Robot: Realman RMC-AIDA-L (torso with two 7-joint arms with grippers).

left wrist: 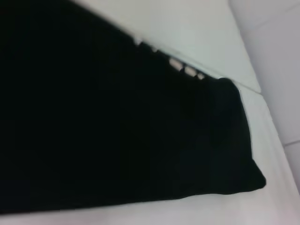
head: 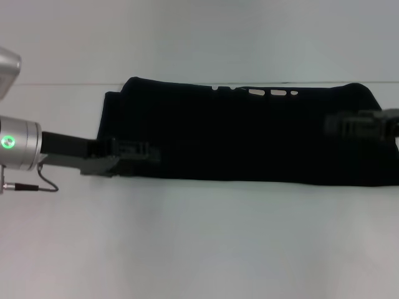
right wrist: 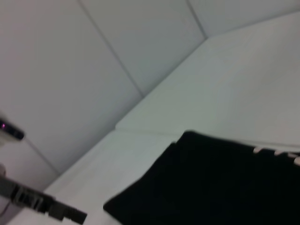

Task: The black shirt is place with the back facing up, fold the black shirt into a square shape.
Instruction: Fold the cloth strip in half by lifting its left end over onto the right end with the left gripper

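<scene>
The black shirt (head: 249, 134) lies folded into a long horizontal band across the white table. A few pale marks show along its far edge. My left gripper (head: 136, 152) reaches in from the left, low over the band's near left corner. My right gripper (head: 350, 122) comes in from the right, over the band's right end. Both are dark against dark cloth. The left wrist view is mostly filled by the shirt (left wrist: 117, 131), running to its far end. In the right wrist view the shirt (right wrist: 211, 183) shows its other end, with the left gripper (right wrist: 47, 208) farther off.
The white table (head: 199, 243) stretches bare toward me in front of the shirt. A wide stretch of table lies behind the shirt, crossed by a thin seam. Wall panels and a corner (right wrist: 140, 70) show in the right wrist view.
</scene>
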